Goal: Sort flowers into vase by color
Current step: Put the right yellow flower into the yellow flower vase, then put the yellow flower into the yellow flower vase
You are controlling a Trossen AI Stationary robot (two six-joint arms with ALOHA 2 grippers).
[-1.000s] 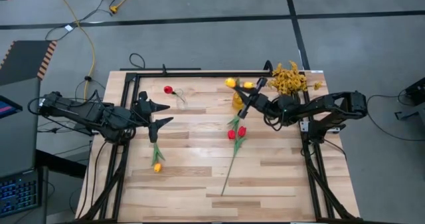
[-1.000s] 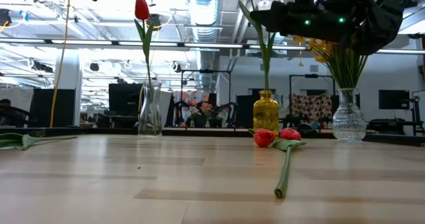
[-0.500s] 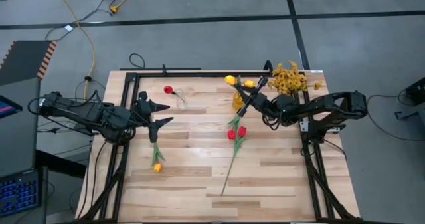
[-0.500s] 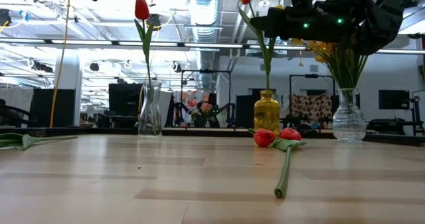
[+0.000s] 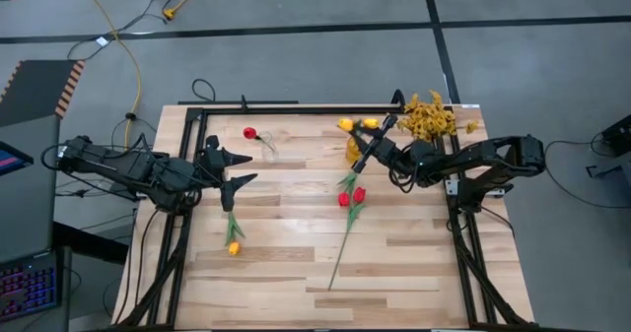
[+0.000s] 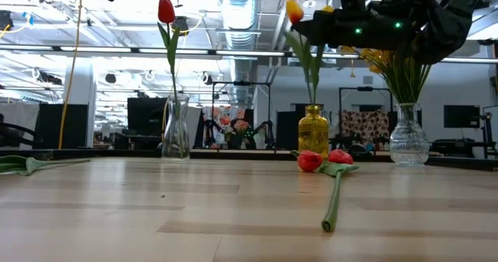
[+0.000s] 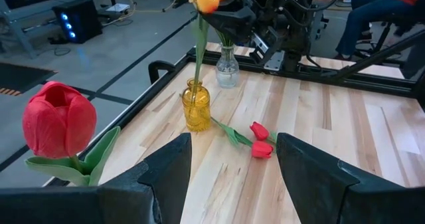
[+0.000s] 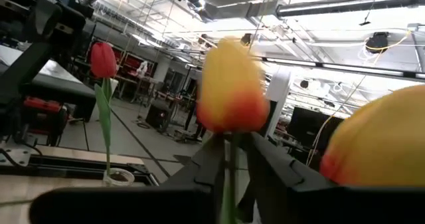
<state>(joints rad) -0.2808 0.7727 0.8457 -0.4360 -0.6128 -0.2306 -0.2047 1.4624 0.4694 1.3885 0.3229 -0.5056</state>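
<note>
My right gripper (image 5: pixel 367 153) is above the yellow vase (image 6: pixel 311 131), opening to let go of a yellow-orange tulip (image 6: pixel 294 12) whose stem stands in that vase. A second yellow-orange tulip (image 5: pixel 370 125) is beside it. A red tulip (image 6: pixel 166 10) stands in a clear vase (image 6: pixel 176 137) at the far left. Two red tulips (image 5: pixel 350 196) lie on the table's middle. Another yellow-orange tulip (image 5: pixel 234 245) lies near my left gripper (image 5: pixel 235 169), which is open and empty at the table's left edge. Mustard-yellow sprays (image 5: pixel 429 115) stand in a clear vase (image 6: pixel 408 144) at the far right. My right gripper parts its two fingers around the tulip's thin green stem (image 8: pixel 230 179), a little below the flower (image 8: pixel 229 94). The fingers come from the table's right side and lie across the stem. The tulip stands tilted, its lower stem (image 6: pixel 313 83) down in the yellow vase.
A black frame (image 5: pixel 296 106) runs along the table's far edge and both sides. The near half of the table (image 5: pixel 394 283) holds only the long stem of the red tulips (image 5: pixel 338 258) and the yellow-orange tulip lying near my left gripper. A person (image 7: pixel 372 11) sits beyond the table's right side.
My right gripper has gone down a little over the yellow vase. The yellow-orange tulip it is letting go of has come lower, its stem sinking further into the vase and its flower tipping slightly.
</note>
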